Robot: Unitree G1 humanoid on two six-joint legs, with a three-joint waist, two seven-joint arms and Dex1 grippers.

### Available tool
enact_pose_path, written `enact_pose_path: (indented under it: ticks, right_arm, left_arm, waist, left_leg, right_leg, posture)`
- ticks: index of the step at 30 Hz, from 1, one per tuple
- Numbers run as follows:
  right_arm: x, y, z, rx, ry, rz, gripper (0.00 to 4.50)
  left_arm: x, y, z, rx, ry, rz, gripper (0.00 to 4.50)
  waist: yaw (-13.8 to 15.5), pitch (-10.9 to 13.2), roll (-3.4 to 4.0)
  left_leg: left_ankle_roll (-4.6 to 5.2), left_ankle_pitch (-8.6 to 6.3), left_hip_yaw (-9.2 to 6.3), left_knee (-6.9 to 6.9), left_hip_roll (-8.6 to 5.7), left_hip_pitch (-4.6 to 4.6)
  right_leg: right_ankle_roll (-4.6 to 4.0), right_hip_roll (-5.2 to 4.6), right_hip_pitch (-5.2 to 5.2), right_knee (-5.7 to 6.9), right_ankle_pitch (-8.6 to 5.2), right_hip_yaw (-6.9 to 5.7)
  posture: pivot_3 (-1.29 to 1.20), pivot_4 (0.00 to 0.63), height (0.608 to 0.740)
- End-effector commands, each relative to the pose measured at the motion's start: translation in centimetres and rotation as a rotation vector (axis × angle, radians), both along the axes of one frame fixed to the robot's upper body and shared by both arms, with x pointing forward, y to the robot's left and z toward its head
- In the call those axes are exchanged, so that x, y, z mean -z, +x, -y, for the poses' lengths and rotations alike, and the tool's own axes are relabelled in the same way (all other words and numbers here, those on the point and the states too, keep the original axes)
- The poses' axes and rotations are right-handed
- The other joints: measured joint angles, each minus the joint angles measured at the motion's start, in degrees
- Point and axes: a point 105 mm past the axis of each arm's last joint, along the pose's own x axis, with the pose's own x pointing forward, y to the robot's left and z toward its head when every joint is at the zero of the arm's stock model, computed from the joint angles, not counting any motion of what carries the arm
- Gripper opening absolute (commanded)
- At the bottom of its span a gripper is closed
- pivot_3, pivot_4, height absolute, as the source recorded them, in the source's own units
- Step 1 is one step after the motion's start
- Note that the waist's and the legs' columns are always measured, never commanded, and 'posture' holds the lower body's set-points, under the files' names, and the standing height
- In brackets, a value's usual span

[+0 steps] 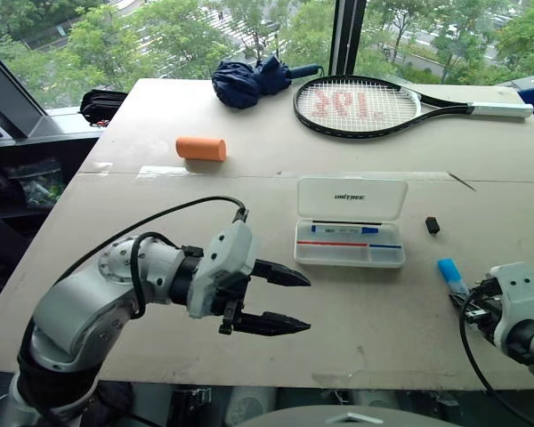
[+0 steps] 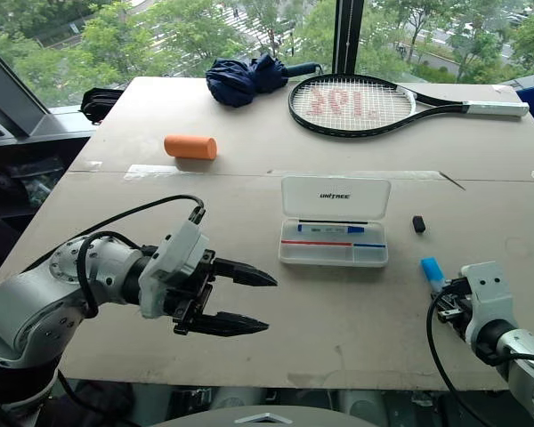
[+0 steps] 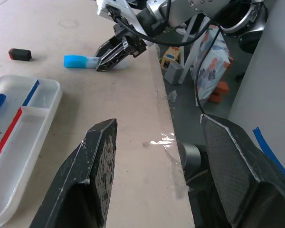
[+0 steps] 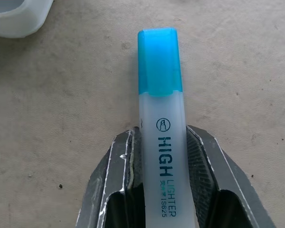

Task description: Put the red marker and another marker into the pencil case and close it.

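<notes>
While the right gripper (image 4: 162, 156) is pressing its two fingers against the sides of a blue-capped highlighter (image 4: 160, 118) that is lying on the table (image 1: 249, 178), the left gripper (image 1: 285, 299) is hanging above the near left part of the tabletop with its jaws standing well apart and nothing between them. Its black fingers (image 3: 97, 166) are pointing toward the robot's right, roughly level. Sitting open near the middle of the table, the pencil case (image 1: 350, 233) is showing its whitish lid, printed "UNITREE", folded back away from the robot, and its clear tray is lying toward the robot. Inside the tray, a thin red stripe (image 1: 332, 243) is running lengthwise, and a blue-capped marker (image 1: 343, 229) is lying just behind it. A small black object (image 1: 432, 225) is resting on the table to the right of the case, between it and the highlighter. Farther back, an orange cylinder (image 1: 201, 149), a folded dark-blue umbrella (image 1: 254, 80) and a tennis racket (image 1: 374, 105) are lying well apart from the case.
</notes>
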Motion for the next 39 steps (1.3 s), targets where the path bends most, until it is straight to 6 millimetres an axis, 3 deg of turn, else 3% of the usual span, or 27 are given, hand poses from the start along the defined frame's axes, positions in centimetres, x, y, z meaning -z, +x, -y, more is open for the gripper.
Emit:
enact_pose_path:
  ticks: [1, 4, 9, 13, 21, 34, 35, 36, 39]
  right_arm:
    - [-3.9, 1.3, -3.2, -0.260, 0.006, 0.148, 0.63]
    - [-5.7, 1.6, -7.8, -0.595, 0.031, 0.151, 0.63]
    - [-6.4, 4.5, -12.1, -0.917, -0.031, 0.144, 0.63]
    - [-6.0, 6.7, -14.6, -1.116, -0.120, 0.147, 0.63]
    - [-5.1, 9.2, -17.2, -1.368, -0.189, 0.121, 0.63]
    - [-4.8, 10.2, -18.7, -1.441, -0.178, 0.064, 0.63]
    - [-4.8, 10.2, -18.7, -1.442, -0.176, 0.059, 1.63]
    - [-4.8, 10.2, -18.6, -1.442, -0.175, 0.056, 1.90]
    - [-5.2, 10.3, -18.5, -1.420, -0.164, 0.081, 3.38]
  left_arm:
    - [-1.2, 1.7, -1.0, -0.154, -0.132, 0.125, 2.82]
    - [-0.3, 2.1, -3.6, -0.145, -0.109, -0.007, 2.82]
    - [0.7, 2.0, -7.1, -0.197, -0.061, -0.009, 2.82]
    - [0.9, 1.5, -7.9, -0.224, -0.038, 0.005, 2.82]
    - [1.1, 0.1, -8.2, -0.287, -0.021, 0.010, 2.82]
    - [1.1, -0.6, -9.1, -0.347, -0.020, 0.009, 2.82]
    - [1.1, -0.6, -9.1, -0.348, -0.020, 0.009, 2.82]
    - [1.1, -0.6, -9.1, -0.349, -0.020, 0.010, 2.82]
    - [1.2, -0.6, -9.1, -0.347, -0.023, 0.007, 2.82]
  waist:
    - [-0.3, 0.0, 0.01]
    - [-1.5, 0.0, -0.03]
    - [-1.7, 0.1, -0.07]
    - [-1.1, 0.2, -0.11]
    - [-1.4, 0.3, -0.18]
    - [-1.4, 0.3, -0.14]
    - [-1.4, 0.3, -0.14]
    - [-1.4, 0.3, -0.14]
    - [-1.4, 0.3, -0.14]
  left_leg:
    - [0.00, 0.00, 0.00, 0.00, 0.01, 0.03]
    - [0.00, 0.00, 0.06, 0.01, 0.09, 0.14]
    - [0.00, 0.00, -0.07, -0.08, 0.21, 0.15]
    - [0.00, 0.00, -0.06, -0.09, 0.16, -0.09]
    - [-0.01, 0.00, 0.01, -0.09, 0.06, -0.15]
    - [-0.03, -0.01, -0.02, -0.12, 0.09, -0.15]
    - [-0.03, -0.01, -0.03, -0.12, 0.09, -0.15]
    - [-0.03, -0.01, -0.03, -0.12, 0.09, -0.15]
    - [-0.03, -0.01, -0.01, -0.12, 0.08, -0.15]
  right_leg:
    - [0.00, 0.02, 0.02, -0.02, 0.00, 0.01]
    - [-0.01, 0.17, 0.04, 0.05, 0.02, 0.08]
    - [-0.06, 0.30, 0.01, 0.00, 0.00, -0.08]
    - [-0.05, 0.16, -0.18, -0.04, 0.01, -0.09]
    - [-0.02, -0.14, -0.23, -0.04, 0.03, -0.11]
    - [-0.06, -0.35, -0.30, 0.02, 0.04, -0.12]
    - [-0.06, -0.35, -0.30, 0.01, 0.04, -0.13]
    - [-0.06, -0.36, -0.30, 0.01, 0.04, -0.13]
    - [-0.06, -0.37, -0.29, 0.00, 0.04, -0.12]
  posture:
    - [0.00, 0.150, 0.730]
    - [0.00, 0.150, 0.730]
    - [0.00, 0.150, 0.730]
    - [0.00, 0.150, 0.730]
    - [0.00, 0.150, 0.730]
    - [0.00, 0.150, 0.730]
    - [0.00, 0.150, 0.730]
    - [0.00, 0.150, 0.730]
    - [0.00, 0.150, 0.730]
